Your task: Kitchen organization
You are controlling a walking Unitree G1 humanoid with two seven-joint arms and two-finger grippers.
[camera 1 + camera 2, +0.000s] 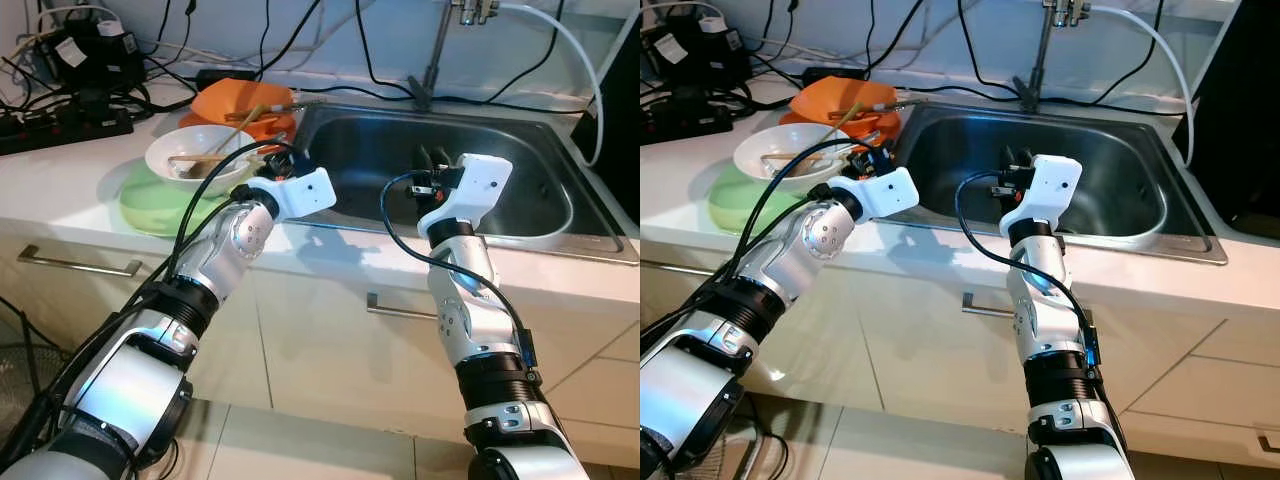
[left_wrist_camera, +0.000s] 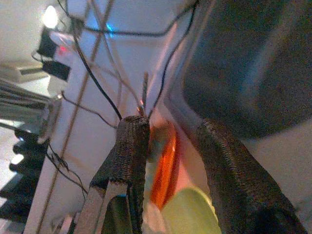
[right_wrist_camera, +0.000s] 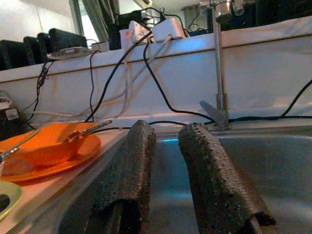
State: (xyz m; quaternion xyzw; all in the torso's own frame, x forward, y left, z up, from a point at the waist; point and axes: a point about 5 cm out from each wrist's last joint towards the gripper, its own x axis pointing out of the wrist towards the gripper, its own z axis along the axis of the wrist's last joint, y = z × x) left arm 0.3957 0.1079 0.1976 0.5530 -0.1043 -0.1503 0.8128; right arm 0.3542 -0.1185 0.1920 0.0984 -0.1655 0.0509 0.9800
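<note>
Beside the sink point(image 1: 560, 215), both grippers hang released — left gripper point(image 2: 168, 161) near the orange plate point(image 1: 240, 100), right gripper point(image 3: 168, 161) over the basin.

No text, brand, number or sign can be read in any of the views. White labels sit on the black power adapter point(image 1: 78, 45) at the back of the table point(image 1: 60, 190), but their print is too small and blurred to make out. The white housings of both arms carry no legible markings, and the bowls, plates and sink show no lettering.
</note>
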